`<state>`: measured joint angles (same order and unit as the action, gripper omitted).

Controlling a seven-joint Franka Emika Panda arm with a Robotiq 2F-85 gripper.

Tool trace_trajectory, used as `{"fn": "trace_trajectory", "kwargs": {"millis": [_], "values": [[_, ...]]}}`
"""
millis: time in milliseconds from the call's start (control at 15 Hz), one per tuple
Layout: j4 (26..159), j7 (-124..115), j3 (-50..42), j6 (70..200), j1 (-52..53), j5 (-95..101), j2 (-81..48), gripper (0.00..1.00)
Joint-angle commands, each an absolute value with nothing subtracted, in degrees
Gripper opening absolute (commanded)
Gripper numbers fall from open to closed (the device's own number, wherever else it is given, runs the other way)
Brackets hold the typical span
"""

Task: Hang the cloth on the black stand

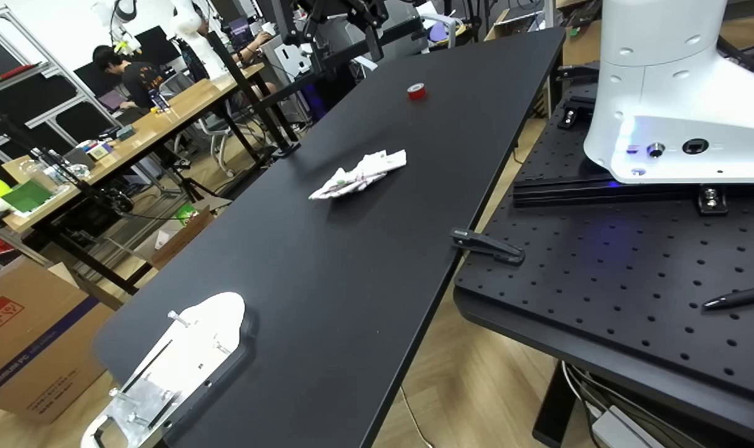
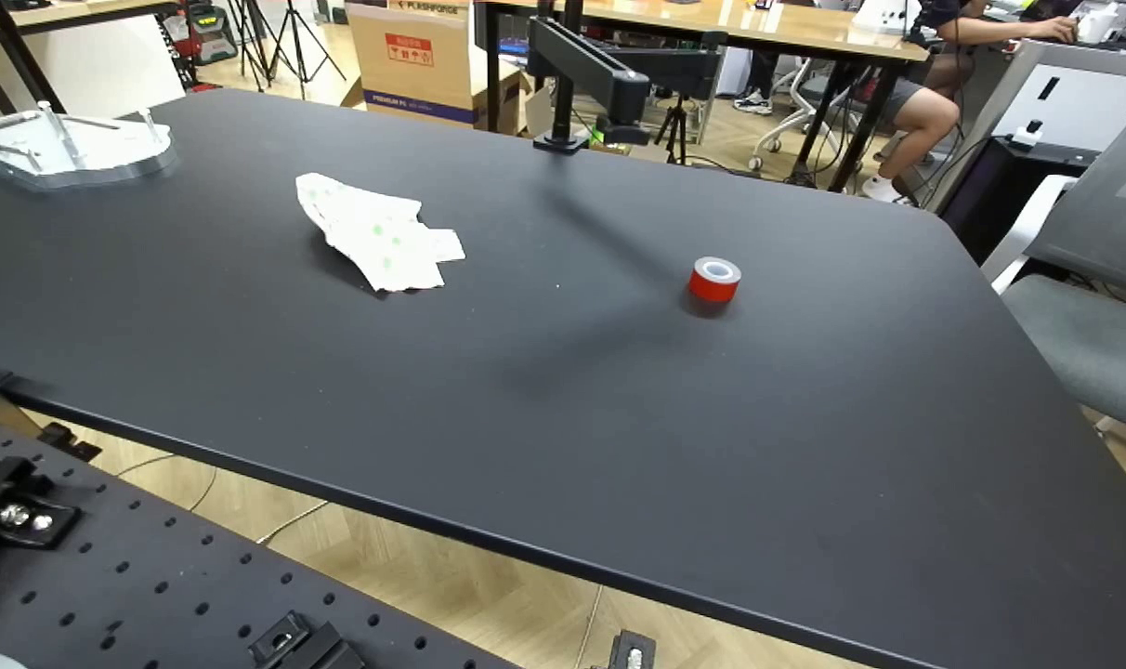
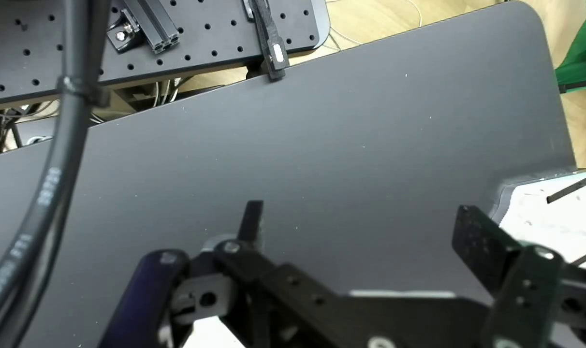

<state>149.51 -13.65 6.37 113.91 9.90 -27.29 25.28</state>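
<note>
In an exterior view: white cloth (image 1: pixel 359 175) lies crumpled on the dark table (image 1: pixel 302 280), folds raised. Long axis slants, one end toward the pegged board (image 1: pixel 173 366), other toward the red tape (image 1: pixel 417 92); touches neither. Clamp (image 1: pixel 488 247) on the table edge nearer the robot base (image 1: pixel 669 93).

In an exterior view: black stand (image 2: pixel 588 70) at the far table edge, its arm reaching in over the table. Cloth sits between its foot and the board as seen here, apart from both.

Wrist view: gripper (image 3: pixel 363 217) at the lower edge, jaws spread wide, nothing held; tabletop shows between the fingers. Cloth mostly hidden, probably that bit of white under the gripper body. My reading: it lies beyond the jaws, away from the base, so reach outward, then down. Just the one gripper to send. Cable (image 3: pixel 66 145) hangs to one side. Stand's arm is the likely snag on the lift.
</note>
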Motion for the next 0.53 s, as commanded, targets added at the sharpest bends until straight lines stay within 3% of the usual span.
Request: {"fn": "trace_trajectory", "kwargs": {"millis": [0,467], "values": [[149.4,-13.5,6.9,113.6,9.2,-27.5,25.3,1.0],[150.0,-10.8,7.6,115.2,9.4,-24.8,25.7,1.0]]}}
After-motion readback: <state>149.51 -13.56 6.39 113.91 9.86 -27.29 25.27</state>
